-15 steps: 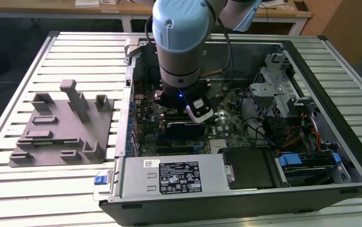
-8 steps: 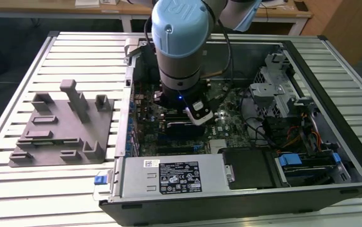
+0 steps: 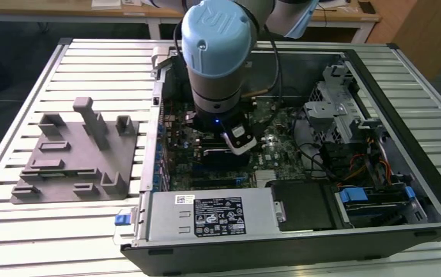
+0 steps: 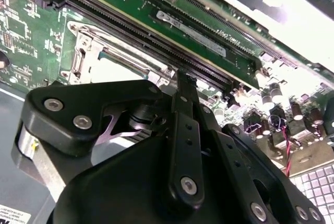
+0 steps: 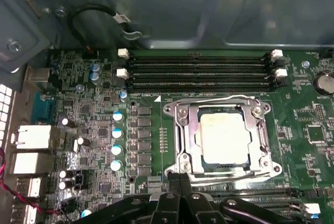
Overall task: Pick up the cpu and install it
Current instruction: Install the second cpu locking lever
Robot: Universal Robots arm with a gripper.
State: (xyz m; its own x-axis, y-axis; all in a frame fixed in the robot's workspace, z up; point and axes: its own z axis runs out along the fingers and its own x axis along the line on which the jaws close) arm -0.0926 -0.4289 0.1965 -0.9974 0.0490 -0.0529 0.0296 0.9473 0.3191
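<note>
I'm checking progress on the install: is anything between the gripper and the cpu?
Nothing visible. In the first wrist view the cpu lies in its socket under the metal frame, and the gripper, fingers together, sits just beside the frame's edge with no object between.

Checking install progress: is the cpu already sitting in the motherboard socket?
Yes, in the first wrist view the cpu lies flat inside the socket's metal frame.

The arm (image 3: 218, 57) points down, wrist slightly tilted; the gripper (image 5: 179, 179) hangs with its jaws pressed together, holding nothing.
</note>
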